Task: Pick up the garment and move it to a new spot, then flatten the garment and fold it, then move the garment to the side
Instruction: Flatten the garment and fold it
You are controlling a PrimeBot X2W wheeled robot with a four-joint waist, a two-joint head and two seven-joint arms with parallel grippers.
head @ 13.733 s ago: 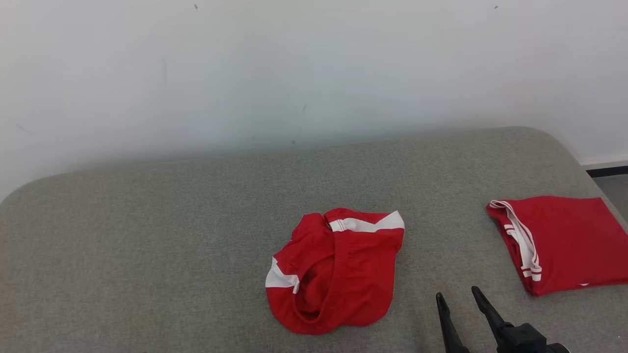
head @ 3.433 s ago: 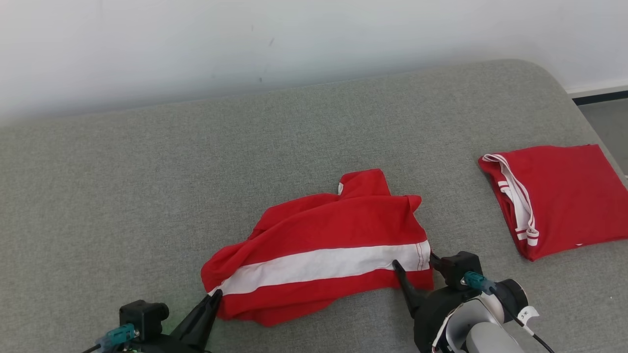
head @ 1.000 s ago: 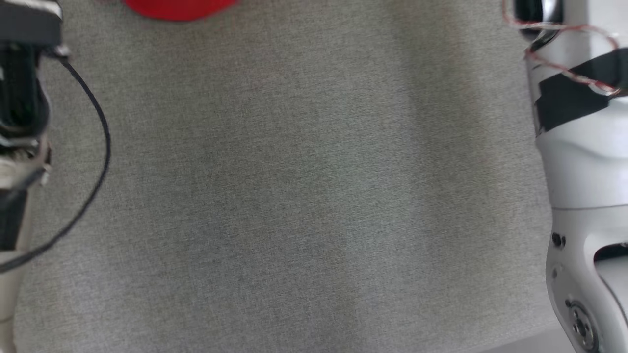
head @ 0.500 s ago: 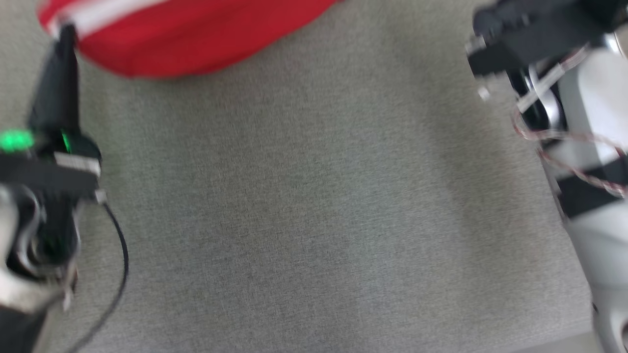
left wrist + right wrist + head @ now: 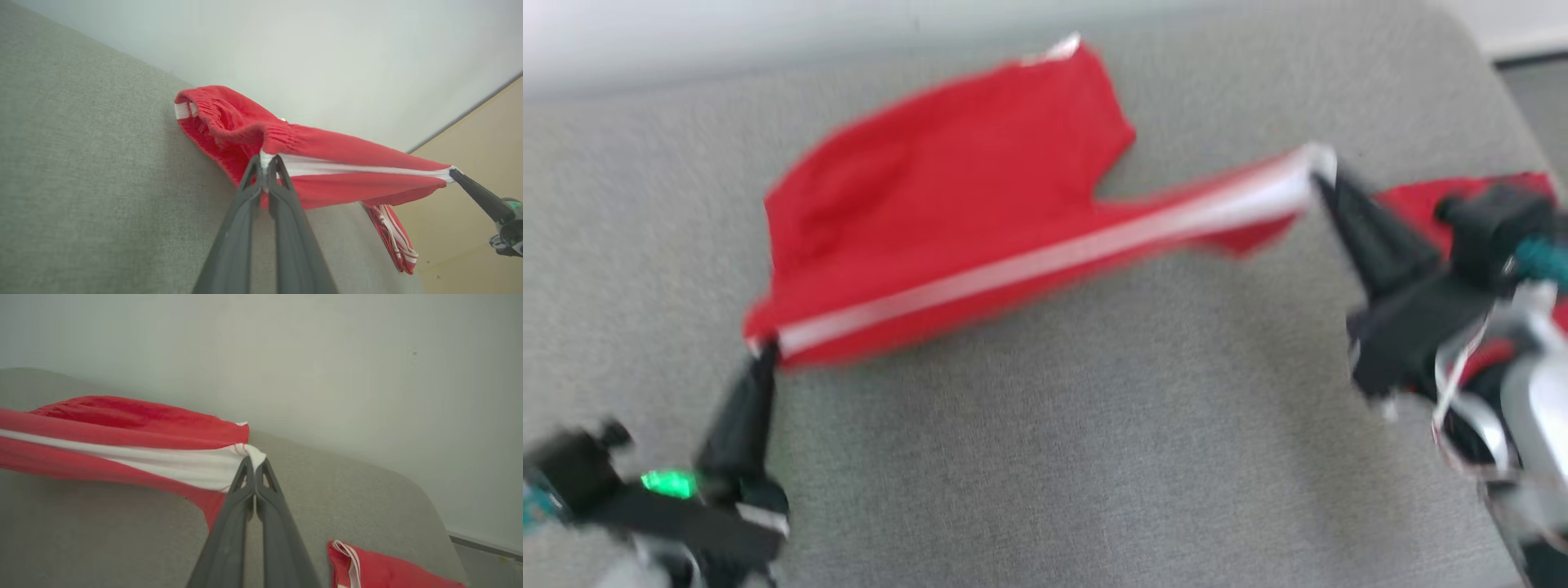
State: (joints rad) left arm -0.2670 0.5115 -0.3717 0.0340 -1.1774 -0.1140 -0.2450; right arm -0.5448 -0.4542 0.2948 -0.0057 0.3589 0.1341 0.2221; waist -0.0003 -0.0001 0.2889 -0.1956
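Garment: the garment [image 5: 947, 188], red with a white stripe, hangs stretched between your two grippers, left of the folded pile [image 5: 380, 571]. The stripe edge is lifted. The far part seems to trail on the cushion [image 5: 1045, 457], but blur leaves that unsure.
Left gripper: your left gripper [image 5: 765, 353] has its fingers pinched together on the stripe end farthest from the pile, well apart from it.
Right gripper: your right gripper [image 5: 1319, 181] is clamped tight on the stripe's other end, just beside the pile.
Long axis: it runs along the stripe, gripper to gripper, straight toward the pile.
Pointing: the gathered waistband sits at your left gripper, and the leg hems point toward the pile.
Bulk: the loose cloth lies beyond the stripe, on the wall side.
Next move, as I judge it: to flatten, lower both ends together with the stripe taut, and keep the hem end short of the pile.
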